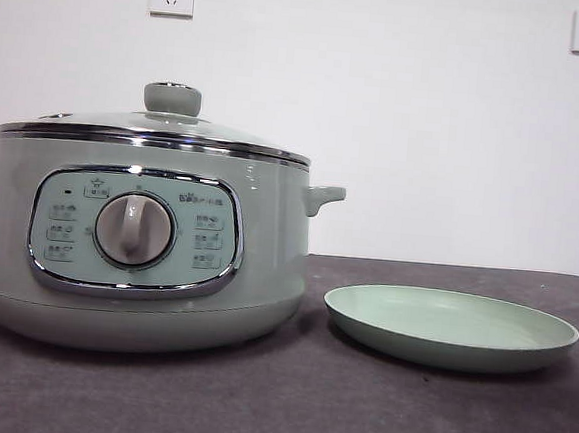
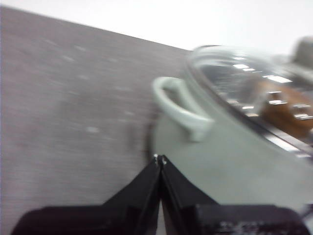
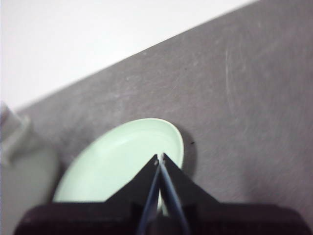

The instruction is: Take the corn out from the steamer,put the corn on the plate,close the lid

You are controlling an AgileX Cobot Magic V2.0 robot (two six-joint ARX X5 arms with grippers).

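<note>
I see the lid [image 1: 154,131] on the steamer [image 1: 136,255], plate [image 1: 449,329] at its 3 o'clock on the grey desk [image 1: 285,407], white wall [image 1: 398,115] behind; left gripper [image 2: 160,158] and right gripper [image 3: 160,157] jaws pressed together, holding nothing.

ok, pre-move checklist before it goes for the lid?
1. Lid seated on steamer: ok, rim sits level all round in the front view.
2. Knob free to grasp: ok, nothing over it.
3. Left gripper ready: not ok, fingers shut, beside the steamer's side handle, not over the knob.
4. Right gripper ready: not ok, fingers shut, above the plate.
5. Plate free for the corn: ok, bare in the front and right wrist views.
6. Corn inside: cannot tell for sure, only a blurred orange-brown shape under the glass in the left wrist view.
</note>
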